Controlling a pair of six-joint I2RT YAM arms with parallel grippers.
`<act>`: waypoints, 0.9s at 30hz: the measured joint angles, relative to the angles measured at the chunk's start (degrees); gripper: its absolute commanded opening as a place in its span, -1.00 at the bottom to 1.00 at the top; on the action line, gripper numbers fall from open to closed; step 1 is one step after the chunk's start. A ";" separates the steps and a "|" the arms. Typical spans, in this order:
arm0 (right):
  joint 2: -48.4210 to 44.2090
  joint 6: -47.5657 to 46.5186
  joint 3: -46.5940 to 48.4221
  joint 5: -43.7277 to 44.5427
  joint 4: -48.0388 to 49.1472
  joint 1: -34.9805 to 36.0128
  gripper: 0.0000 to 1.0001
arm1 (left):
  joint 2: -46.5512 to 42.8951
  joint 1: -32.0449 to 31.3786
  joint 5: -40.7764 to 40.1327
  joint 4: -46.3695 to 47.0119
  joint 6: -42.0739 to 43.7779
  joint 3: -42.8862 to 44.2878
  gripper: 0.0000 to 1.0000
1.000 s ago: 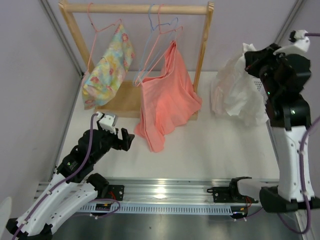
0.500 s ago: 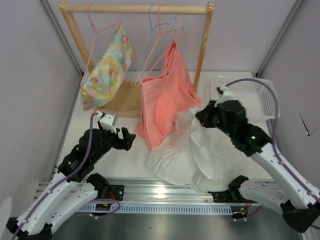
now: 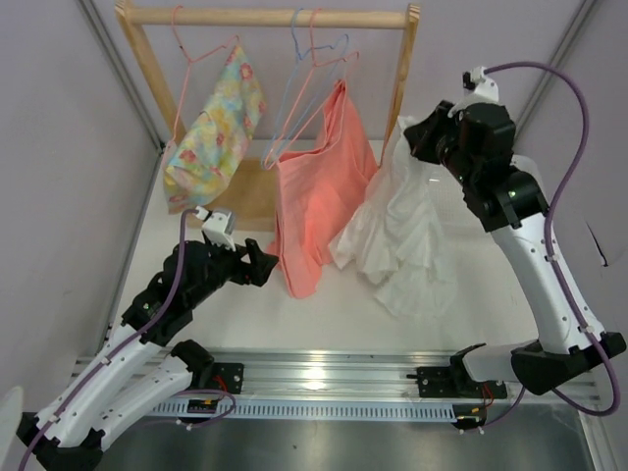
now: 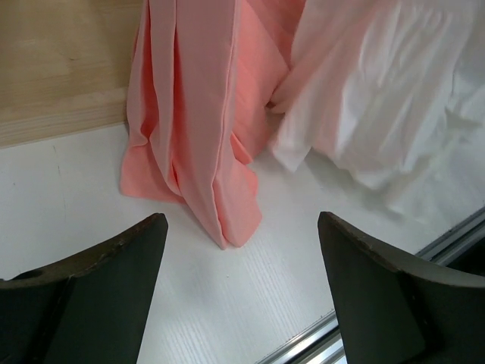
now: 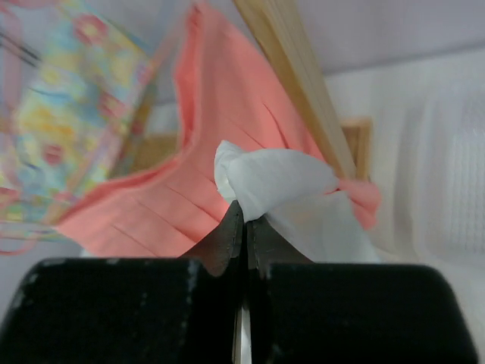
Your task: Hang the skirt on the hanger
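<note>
The white skirt [image 3: 400, 235] hangs from my right gripper [image 3: 419, 137], which is shut on a bunched top edge of it beside the rack's right post. Its ruffled hem trails onto the table. In the right wrist view my gripper [image 5: 244, 216] pinches the white skirt [image 5: 276, 178]. The light blue hanger [image 3: 290, 93] hangs on the wooden rail, left of the salmon garment's hanger, with nothing on it. My left gripper [image 3: 260, 263] is open and empty, well above the table near the salmon hem. The left wrist view shows my gripper [image 4: 242, 224] open, and the skirt [image 4: 379, 98] beyond it.
A wooden rack [image 3: 400, 88] stands at the back. A salmon garment [image 3: 319, 196] and a floral garment [image 3: 211, 128] hang from pink hangers. The salmon hem [image 4: 197, 129] touches the table. A white basket [image 5: 455, 174] is at the right. A metal rail [image 3: 334, 378] runs along the near edge.
My right arm has lifted the skirt from low over the table's front up and back, next to the rack's right post. My left gripper has edged right toward the salmon hem.
</note>
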 measured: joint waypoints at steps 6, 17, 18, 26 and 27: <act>-1.99 -0.72 -1.05 -0.87 4.07 10.47 -1.00 | -0.20 0.00 0.46 0.20 -1.27 0.00 0.73; -4.63 14.67 -49.35 5.51 7.72 36.13 0.37 | 0.04 0.00 4.79 3.37 -4.48 -1.75 0.72; -5.77 15.72 -50.27 6.12 7.13 35.30 0.42 | 0.52 0.00 5.86 4.39 -5.11 -2.58 0.70; -16.06 16.83 -47.15 8.72 6.97 26.18 0.19 | 8.90 -5.03 9.51 10.16 -9.94 -8.13 0.68; -16.20 16.81 -47.01 8.70 6.95 24.74 0.05 | 9.92 -6.86 8.92 10.60 -10.34 -8.37 0.67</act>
